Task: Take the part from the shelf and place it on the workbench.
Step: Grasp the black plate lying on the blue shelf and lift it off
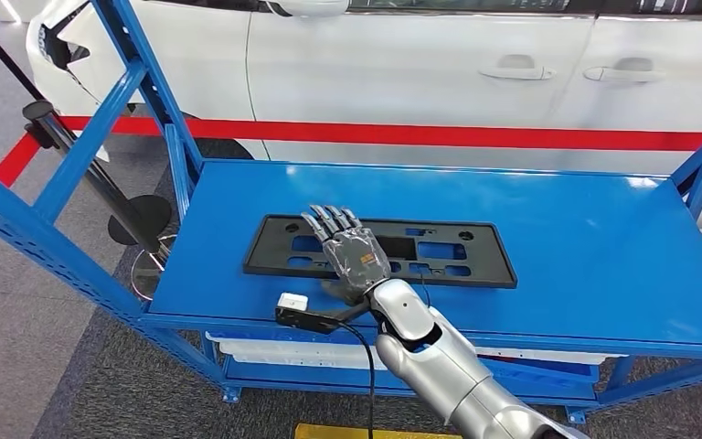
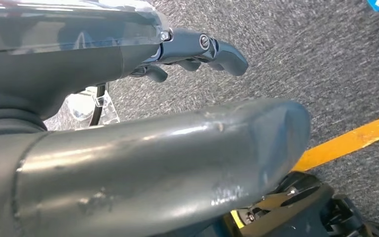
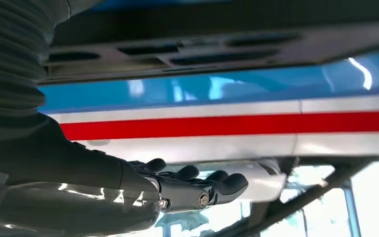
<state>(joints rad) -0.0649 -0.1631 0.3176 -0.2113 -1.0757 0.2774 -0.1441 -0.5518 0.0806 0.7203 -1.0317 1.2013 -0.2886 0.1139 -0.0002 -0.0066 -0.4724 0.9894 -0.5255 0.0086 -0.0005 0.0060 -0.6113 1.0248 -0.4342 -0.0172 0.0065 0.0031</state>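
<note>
A white car [image 1: 475, 82] behind a red barrier belt fills the background behind the blue tabletop [image 1: 585, 238], which is framed by blue shelf uprights [image 1: 27, 229]. The black part [image 1: 439, 251], a long flat plate with cut-outs, lies flat near the middle of the tabletop, parallel to its front edge, so it seems already set down where the task wants it. The right hand [image 1: 349, 249] hovers over the part's near edge with fingers extended and apart, holding nothing; whether the palm touches the part cannot be told. That open, flat pose suits a release rather than a grip. In the right wrist view the fingers [image 3: 212, 185] stand clear of the part. The left hand [image 2: 197, 52] hangs over grey carpet [image 2: 325, 64], fingers extended open, holding nothing, apparently not needed.
</note>
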